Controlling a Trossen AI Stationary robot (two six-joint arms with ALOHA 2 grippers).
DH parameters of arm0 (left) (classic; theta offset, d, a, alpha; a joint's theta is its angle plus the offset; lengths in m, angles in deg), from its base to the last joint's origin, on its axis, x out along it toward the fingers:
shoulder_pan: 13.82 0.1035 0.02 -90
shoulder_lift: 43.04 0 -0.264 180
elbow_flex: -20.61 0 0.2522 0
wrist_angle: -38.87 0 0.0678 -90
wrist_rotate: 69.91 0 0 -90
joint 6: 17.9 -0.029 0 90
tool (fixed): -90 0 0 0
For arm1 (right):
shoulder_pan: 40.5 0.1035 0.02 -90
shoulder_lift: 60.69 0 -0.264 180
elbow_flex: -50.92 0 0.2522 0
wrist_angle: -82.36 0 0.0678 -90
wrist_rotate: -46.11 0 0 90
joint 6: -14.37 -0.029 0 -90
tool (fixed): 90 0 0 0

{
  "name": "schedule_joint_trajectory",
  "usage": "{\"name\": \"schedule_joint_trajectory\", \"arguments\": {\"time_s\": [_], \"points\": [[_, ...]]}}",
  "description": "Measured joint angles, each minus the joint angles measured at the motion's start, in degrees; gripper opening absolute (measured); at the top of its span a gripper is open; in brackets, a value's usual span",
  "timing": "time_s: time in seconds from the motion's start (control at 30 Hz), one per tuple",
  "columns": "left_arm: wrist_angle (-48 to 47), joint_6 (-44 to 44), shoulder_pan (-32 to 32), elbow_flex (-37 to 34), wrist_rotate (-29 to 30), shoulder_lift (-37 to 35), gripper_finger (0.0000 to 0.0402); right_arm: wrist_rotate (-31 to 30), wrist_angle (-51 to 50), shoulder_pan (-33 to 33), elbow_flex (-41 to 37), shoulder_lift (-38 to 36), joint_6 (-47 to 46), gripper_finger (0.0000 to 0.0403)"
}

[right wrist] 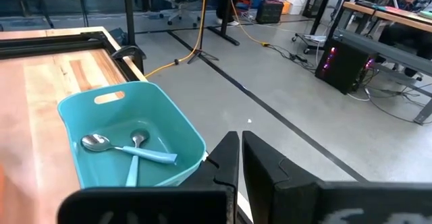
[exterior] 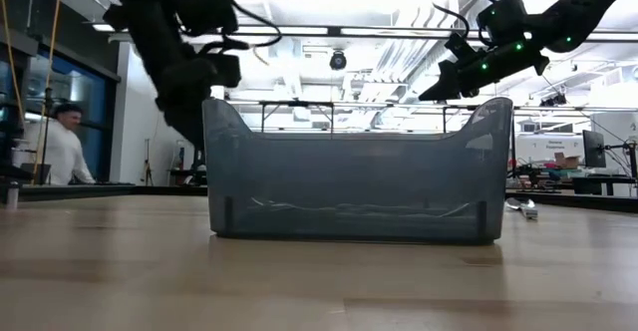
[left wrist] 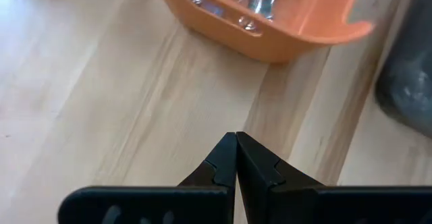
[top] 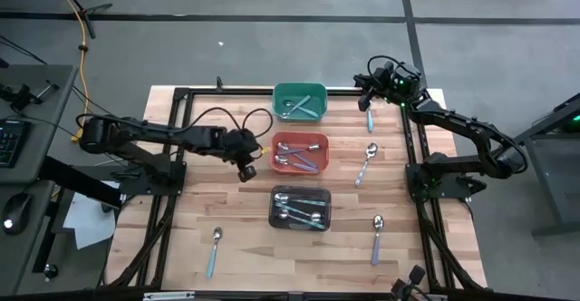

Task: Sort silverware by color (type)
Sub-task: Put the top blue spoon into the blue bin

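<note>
Three bins stand in a row down the table's middle: the green bin (top: pixel 300 101) at the far end, the red-orange bin (top: pixel 301 152), and the black bin (top: pixel 301 208) nearest; each holds a few spoons. Loose spoons lie flat on the wood: a light-blue-handled spoon (top: pixel 370 118), two lavender-handled spoons (top: pixel 365 163) (top: pixel 377 237), and another light-blue one (top: pixel 214 250). My left gripper (top: pixel 245 170) (left wrist: pixel 235 137) is shut, just left of the red-orange bin (left wrist: pixel 270 28). My right gripper (top: pixel 362 85) (right wrist: pixel 239 140) is shut, raised near the far right corner, beside the green bin (right wrist: pixel 128 140).
A black metal frame (top: pixel 181 138) runs along the table's sides and far edge. Bare wood lies left of the bins and along the near edge. In the low view the black bin (exterior: pixel 354 171) fills the middle, and a person (exterior: pixel 55 147) stands in the room beyond.
</note>
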Motion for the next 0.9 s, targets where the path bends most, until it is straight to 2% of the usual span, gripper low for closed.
{"name": "schedule_joint_trajectory", "arguments": {"time_s": [0.3, 0.57, 0.9], "points": [[4.70, 1.66, 0.02, -4.28, 0.63, -0.06, 0.0000, 0.02, -1.66, 0.00, 0.00, 0.00, -0.02, 0.0004], [22.50, -1.56, 0.71, -12.29, -0.53, -0.06, 0.0000, 0.00, -4.24, 0.00, 0.00, 0.00, 0.00, 0.0004], [45.74, -7.60, 8.31, -22.06, -1.32, -0.06, 0.0000, -1.07, -4.85, 0.00, 0.00, 0.00, -1.25, 0.0005]]}}
